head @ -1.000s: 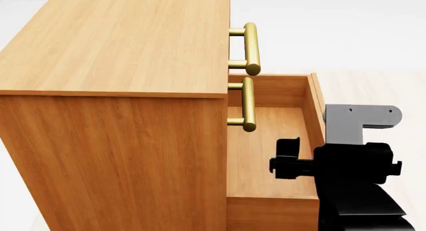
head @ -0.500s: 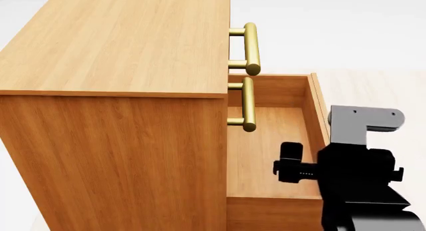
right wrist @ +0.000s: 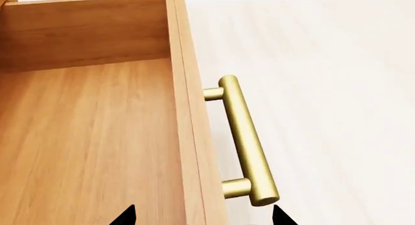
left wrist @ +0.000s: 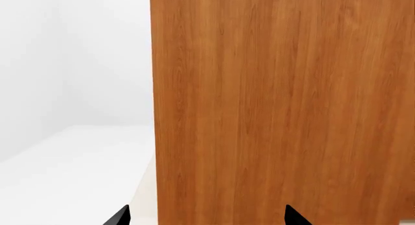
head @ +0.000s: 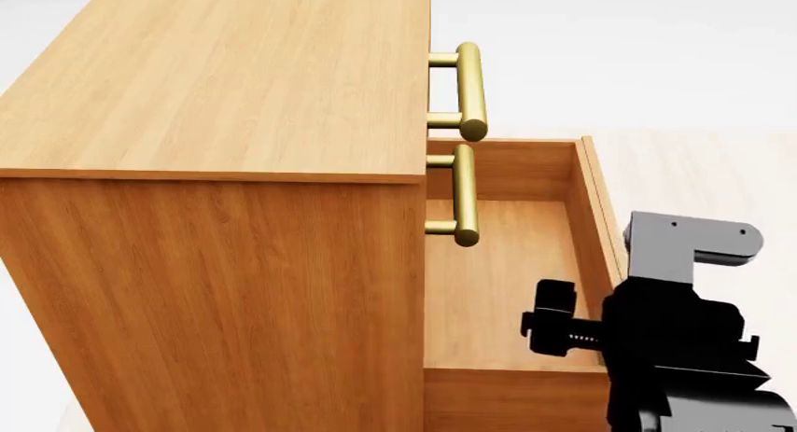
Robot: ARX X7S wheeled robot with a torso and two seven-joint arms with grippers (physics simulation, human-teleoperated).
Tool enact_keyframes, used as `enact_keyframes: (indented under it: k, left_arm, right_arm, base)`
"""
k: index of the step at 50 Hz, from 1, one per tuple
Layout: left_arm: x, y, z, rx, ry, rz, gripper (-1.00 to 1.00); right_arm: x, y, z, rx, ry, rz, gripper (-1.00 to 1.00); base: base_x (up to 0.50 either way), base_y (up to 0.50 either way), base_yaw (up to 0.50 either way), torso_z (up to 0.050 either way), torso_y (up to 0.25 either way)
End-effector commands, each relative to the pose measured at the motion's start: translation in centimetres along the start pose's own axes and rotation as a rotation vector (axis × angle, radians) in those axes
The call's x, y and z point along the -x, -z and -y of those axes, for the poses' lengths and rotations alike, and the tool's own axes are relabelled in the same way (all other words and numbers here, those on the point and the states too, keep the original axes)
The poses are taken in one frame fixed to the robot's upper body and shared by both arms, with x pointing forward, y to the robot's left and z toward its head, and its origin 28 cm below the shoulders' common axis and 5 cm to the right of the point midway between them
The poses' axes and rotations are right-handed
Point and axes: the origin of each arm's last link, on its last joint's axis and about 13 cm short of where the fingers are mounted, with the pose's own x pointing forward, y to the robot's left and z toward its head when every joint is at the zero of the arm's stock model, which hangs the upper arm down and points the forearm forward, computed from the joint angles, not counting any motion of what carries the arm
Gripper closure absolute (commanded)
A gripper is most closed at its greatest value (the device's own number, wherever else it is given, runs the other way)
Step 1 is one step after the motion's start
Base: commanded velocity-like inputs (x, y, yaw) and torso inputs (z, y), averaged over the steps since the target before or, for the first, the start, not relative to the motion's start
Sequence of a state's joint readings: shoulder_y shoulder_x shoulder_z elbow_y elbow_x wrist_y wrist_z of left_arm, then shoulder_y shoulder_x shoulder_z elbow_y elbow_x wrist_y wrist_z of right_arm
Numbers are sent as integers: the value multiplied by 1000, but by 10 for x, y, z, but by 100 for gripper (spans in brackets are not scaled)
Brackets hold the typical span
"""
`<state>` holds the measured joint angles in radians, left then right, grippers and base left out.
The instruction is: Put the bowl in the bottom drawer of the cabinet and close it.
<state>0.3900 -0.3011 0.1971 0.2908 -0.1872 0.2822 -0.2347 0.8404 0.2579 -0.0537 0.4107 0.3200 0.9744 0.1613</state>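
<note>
The bottom drawer (head: 505, 264) stands pulled out of the cabinet (head: 212, 171), no bowl showing. The right tool (right wrist: 202, 219) spreads wide above its front panel; the left tool (left wrist: 206, 220) gapes wide too.

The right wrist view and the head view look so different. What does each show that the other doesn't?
Only the right wrist view shows the bottom drawer's brass handle and the fingertips of the open right gripper. Only the head view shows the cabinet's top, the two upper handles and the right arm's black body. Both show the bottom drawer, pulled out, no bowl visible in it.
</note>
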Motion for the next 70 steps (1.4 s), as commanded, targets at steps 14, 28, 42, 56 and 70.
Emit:
enact_keyframes:
  k: [14, 28, 42, 56, 70]
  left_arm:
    - [0, 1, 0, 7, 2, 2, -100]
    - [1, 0, 0, 7, 2, 2, -100]
    - [1, 0, 0, 7, 2, 2, -100]
    - [0, -1, 0, 6, 2, 2, -100]
    - [0, 0, 0, 5, 1, 1, -100]
  right_arm:
    - [-11, 13, 21, -39, 102, -4, -100]
    - [-11, 17, 30, -38, 135, 0, -100]
    - [-11, 21, 39, -48, 166, -12, -100]
    - [-14, 25, 46, -51, 196, -19, -100]
    - [4, 21, 46, -40, 180, 60, -100]
  base:
    - [0, 0, 0, 0, 0]
    - [0, 0, 0, 0, 0]
    - [0, 0, 0, -1, 0]
    - [0, 0, 0, -1, 0]
    - [0, 0, 0, -1, 0]
